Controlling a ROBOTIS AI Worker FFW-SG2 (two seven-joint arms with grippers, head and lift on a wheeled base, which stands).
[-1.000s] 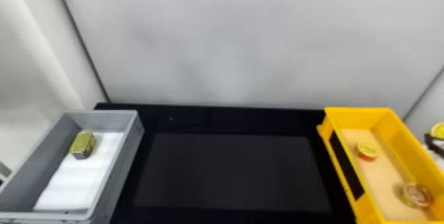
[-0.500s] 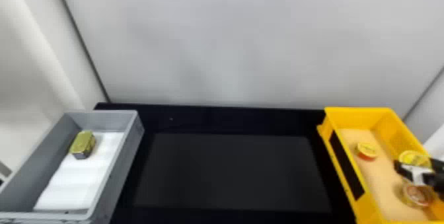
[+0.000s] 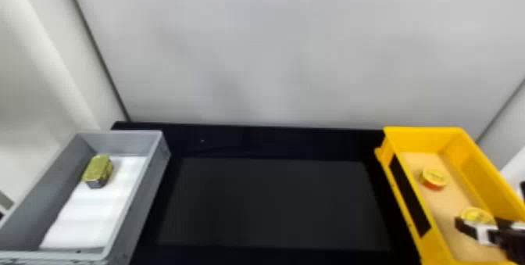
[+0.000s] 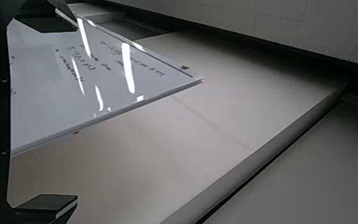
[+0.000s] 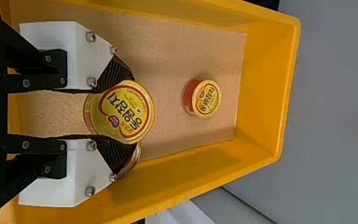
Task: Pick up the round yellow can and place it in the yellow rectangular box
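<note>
A round yellow can (image 5: 128,112) sits clasped between the two fingers of my right end effector (image 5: 116,114), inside the walls of the yellow rectangular box (image 5: 289,93). The placing step appears to be in hand: the can looks raised above the tan floor (image 5: 168,51), though the exact gap cannot be told. What comes next, I judge, is to ease it down onto bare floor, part my fingers and back out, clear of a partly hidden round container (image 5: 133,161) just beside one fingertip.

Farther along the same floor rests a smaller yellow-and-red can (image 5: 207,98). The box stands on a black bench (image 3: 273,205); well apart, at the opposite end, a gray bin (image 3: 158,158) holds a gold-lidded rectangular tin (image 3: 97,168), partly on a white liner (image 3: 93,213). Pale panels (image 3: 273,49) rise behind. My left end effector (image 4: 70,113) waits, fingers wide and empty, facing a written-on whiteboard (image 4: 93,88).
</note>
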